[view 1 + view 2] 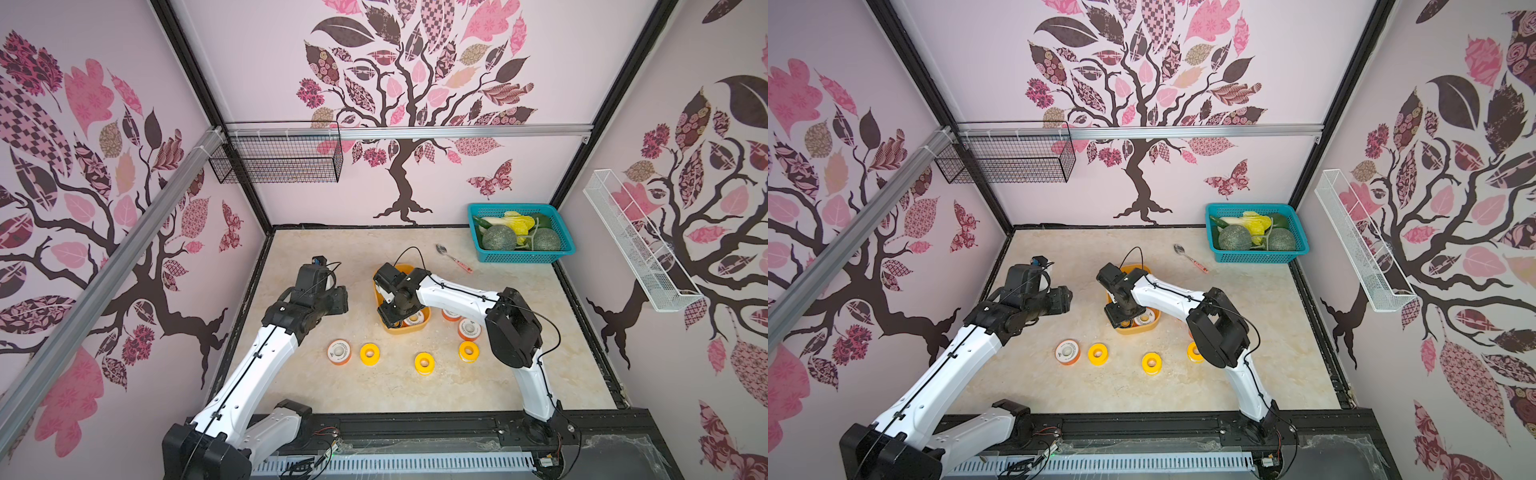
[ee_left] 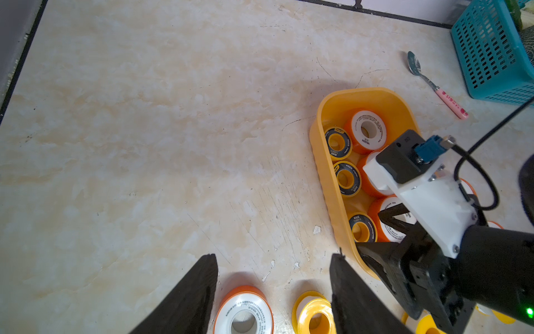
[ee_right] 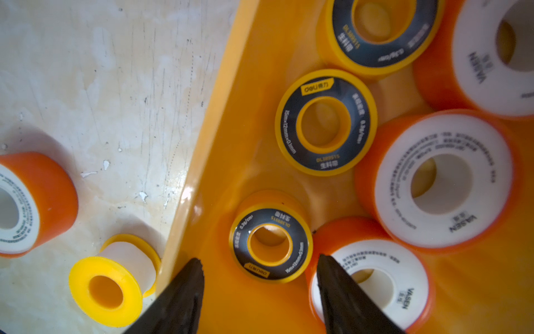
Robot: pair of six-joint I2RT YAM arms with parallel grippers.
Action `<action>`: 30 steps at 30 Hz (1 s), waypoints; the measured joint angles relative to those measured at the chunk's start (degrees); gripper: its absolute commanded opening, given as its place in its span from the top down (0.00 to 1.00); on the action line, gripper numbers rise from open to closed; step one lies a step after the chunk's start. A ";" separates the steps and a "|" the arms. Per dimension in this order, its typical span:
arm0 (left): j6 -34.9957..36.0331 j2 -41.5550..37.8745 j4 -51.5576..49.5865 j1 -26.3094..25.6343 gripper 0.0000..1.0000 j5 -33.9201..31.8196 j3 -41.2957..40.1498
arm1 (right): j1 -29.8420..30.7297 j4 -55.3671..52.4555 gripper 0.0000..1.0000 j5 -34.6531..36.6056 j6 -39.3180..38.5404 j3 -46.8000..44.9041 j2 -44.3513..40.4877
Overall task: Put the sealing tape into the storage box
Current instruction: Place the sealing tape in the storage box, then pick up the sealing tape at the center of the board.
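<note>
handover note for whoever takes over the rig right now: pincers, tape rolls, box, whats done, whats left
Left pincer: open, empty, above the table, near a loose orange roll.
Right pincer: open, empty, low over the storage box.
Done: six rolls lie in the box, three black-and-yellow rolls and three orange rolls.
Left: six on the table outside the box: three yellow rolls, that loose orange roll, two more orange ones by the right arm.
</note>
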 measured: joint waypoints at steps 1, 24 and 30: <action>0.00 0.00 0.00 0.00 0.33 0.00 0.00 | 0.00 0.39 0.33 0.11 0.02 -0.33 -0.35; 0.11 1.07 0.02 0.00 0.33 1.01 0.00 | -15.74 9.77 0.33 -6.60 3.02 -18.43 -25.16; 0.26 1.22 -0.02 0.00 0.33 1.38 0.00 | -21.53 10.54 0.33 -9.14 3.26 -23.93 -29.44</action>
